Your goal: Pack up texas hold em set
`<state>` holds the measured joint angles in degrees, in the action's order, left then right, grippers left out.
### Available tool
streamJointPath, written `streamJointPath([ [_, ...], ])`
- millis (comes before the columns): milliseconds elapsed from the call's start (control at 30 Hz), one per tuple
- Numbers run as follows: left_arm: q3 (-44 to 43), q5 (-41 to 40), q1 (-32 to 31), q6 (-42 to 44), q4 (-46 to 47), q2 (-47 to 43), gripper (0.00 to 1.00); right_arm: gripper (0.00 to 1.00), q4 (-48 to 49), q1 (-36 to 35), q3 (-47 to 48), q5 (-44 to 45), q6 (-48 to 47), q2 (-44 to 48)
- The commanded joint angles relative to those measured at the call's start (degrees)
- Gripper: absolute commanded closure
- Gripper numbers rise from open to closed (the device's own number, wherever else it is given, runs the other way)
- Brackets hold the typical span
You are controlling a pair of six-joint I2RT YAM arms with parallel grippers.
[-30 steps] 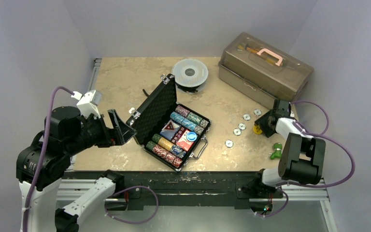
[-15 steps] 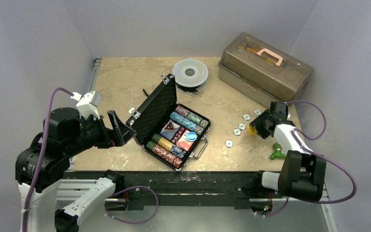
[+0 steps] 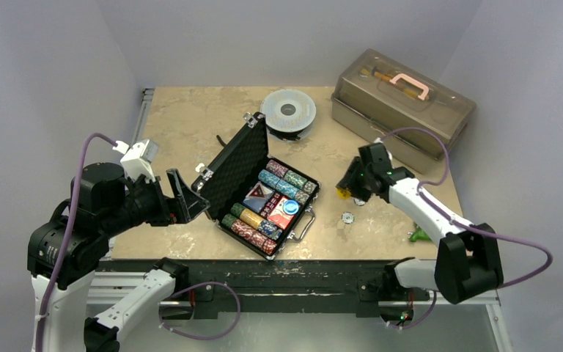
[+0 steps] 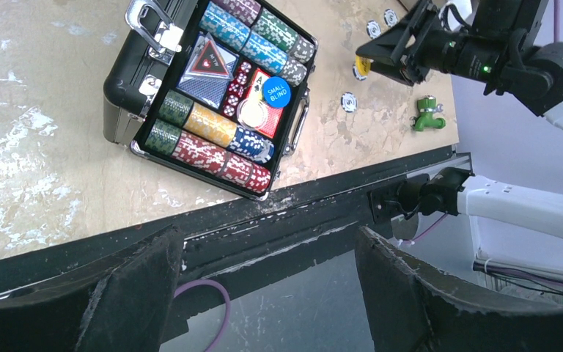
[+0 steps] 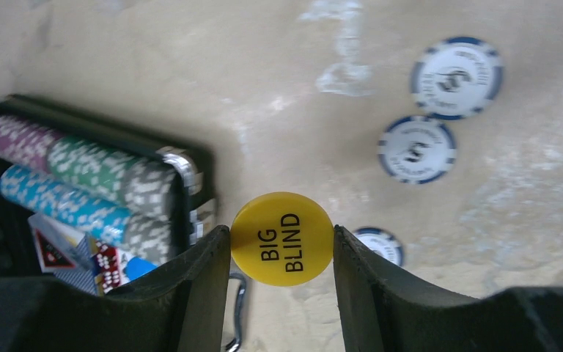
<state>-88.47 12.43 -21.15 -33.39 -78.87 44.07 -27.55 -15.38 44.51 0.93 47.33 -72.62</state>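
Observation:
The black briefcase (image 3: 237, 163) lies open mid-table with its lid up, holding rows of coloured chips (image 3: 287, 180), card decks (image 3: 261, 196) and a blue disc (image 3: 290, 207). It also shows in the left wrist view (image 4: 121, 88) and the right wrist view (image 5: 190, 158). My right gripper (image 3: 346, 189) is shut on the yellow "BIG BLIND" disc (image 5: 282, 238), held above the table just right of the case. Loose white-and-blue chips (image 5: 416, 149) lie on the table to its right. My left gripper (image 3: 187, 194) is open and empty, left of the case.
A translucent brown toolbox (image 3: 403, 99) with a pink handle stands at the back right. A round grey spool (image 3: 288, 111) sits behind the case. A green fitting (image 3: 418, 235) lies near the front right edge. A single chip (image 3: 347, 217) lies near the case handle.

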Motion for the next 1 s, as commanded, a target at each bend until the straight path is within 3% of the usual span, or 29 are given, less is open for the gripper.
streamJointPath([
  [0,0.0,1.0,-0.4,0.8,1.5,0.4,0.17,0.58,-1.9,-11.0,10.7,5.7,2.0,-4.7],
  [167,0.0,0.6,-0.4,0.6,1.7,0.5,0.17,0.58,-4.8,-24.1,22.1,9.8,0.5,-14.7],
  [300,0.0,0.0,-0.4,0.4,1.5,0.2,0.17,0.58,-9.1,-30.5,29.8,11.8,-1.5,-22.0],
  [667,0.3,-1.2,-0.4,-0.5,1.4,-0.4,0.17,0.57,-14.5,-36.2,34.4,14.3,-6.5,-29.2],
  [967,0.5,-1.0,-0.4,-0.9,1.5,-0.4,0.17,0.54,-16.2,-36.7,36.2,16.3,-7.5,-32.3],
])
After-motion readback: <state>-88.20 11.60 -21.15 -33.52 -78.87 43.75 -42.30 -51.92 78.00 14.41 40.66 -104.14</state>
